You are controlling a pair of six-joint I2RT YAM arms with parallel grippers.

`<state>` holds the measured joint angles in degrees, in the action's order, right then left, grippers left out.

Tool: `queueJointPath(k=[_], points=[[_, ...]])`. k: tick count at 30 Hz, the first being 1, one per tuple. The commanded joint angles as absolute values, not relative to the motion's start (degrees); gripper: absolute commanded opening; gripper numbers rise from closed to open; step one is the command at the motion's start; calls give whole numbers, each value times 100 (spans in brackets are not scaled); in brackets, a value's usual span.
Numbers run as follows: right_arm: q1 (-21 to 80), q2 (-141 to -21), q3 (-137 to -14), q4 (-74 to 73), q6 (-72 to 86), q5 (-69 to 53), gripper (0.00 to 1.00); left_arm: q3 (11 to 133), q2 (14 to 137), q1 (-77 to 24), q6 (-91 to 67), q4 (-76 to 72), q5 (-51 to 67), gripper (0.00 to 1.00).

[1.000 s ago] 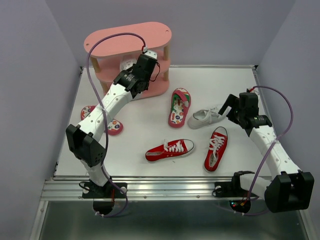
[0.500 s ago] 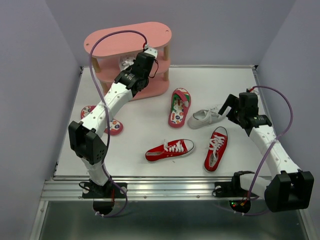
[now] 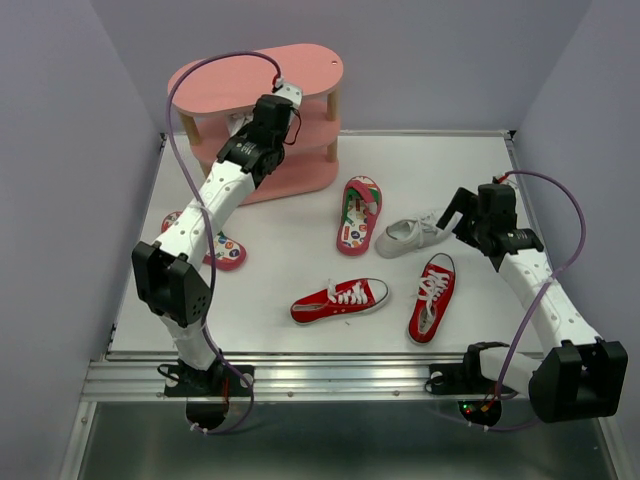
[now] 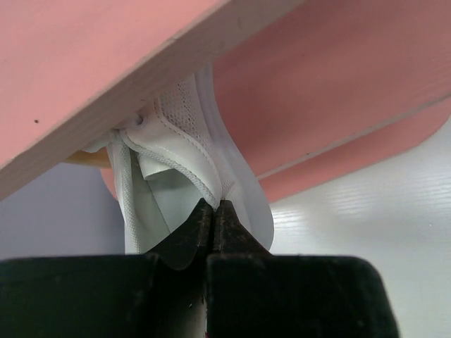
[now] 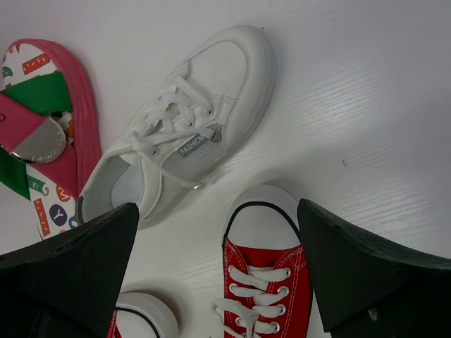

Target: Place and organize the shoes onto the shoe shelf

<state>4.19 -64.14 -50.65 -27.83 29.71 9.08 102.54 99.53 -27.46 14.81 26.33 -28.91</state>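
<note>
A white sneaker (image 4: 184, 134), likely light and soft, is pinched at its floppy heel collar by the closed left gripper (image 4: 213, 211) under the shoe shelf's (image 3: 315, 65) top board, at the table's (image 3: 290, 250) eleven o'clock; the right gripper (image 5: 218, 264) gapes wide.

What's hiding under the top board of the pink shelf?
A white sneaker sits tucked under the top board, with the left gripper pinching its heel rim. The board covers its front, so the toe and how far in it reaches cannot be seen.

Rear overhead camera looks down; wrist cameras near white sneakers (image 5: 190, 120).
</note>
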Motion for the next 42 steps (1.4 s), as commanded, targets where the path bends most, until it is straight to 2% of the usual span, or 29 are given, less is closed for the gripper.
queueJointPath(k=[1,20,22,23,24,27,30,34,42], points=[[413,-6311,-5282,-2663,2918,914,100,10442,9817,-2566,1758,1969,-2883,0],[413,-6310,-5344,-2725,2944,932,100,10529,10336,-2338,1749,1837,-2637,0],[413,-6310,-5361,-2733,2944,932,100,10529,10371,-2329,1662,1854,-2654,11],[413,-6311,-5361,-2733,2944,932,100,10529,10380,-2329,1644,1854,-2654,24],[413,-6311,-5361,-2733,2944,932,100,10529,10380,-2320,1626,1854,-2663,33],[413,-6293,-5388,-2751,2936,932,100,10547,10362,-2329,1582,1889,-2681,50],[413,-6293,-5405,-2742,2936,923,100,10573,10284,-2338,1503,1968,-2681,62],[413,-6302,-5414,-2742,2936,888,100,10512,10082,-2329,1363,2065,-2698,66],[413,-6372,-5432,-2742,2936,870,100,9985,9204,-2522,1011,2258,-2619,66]])
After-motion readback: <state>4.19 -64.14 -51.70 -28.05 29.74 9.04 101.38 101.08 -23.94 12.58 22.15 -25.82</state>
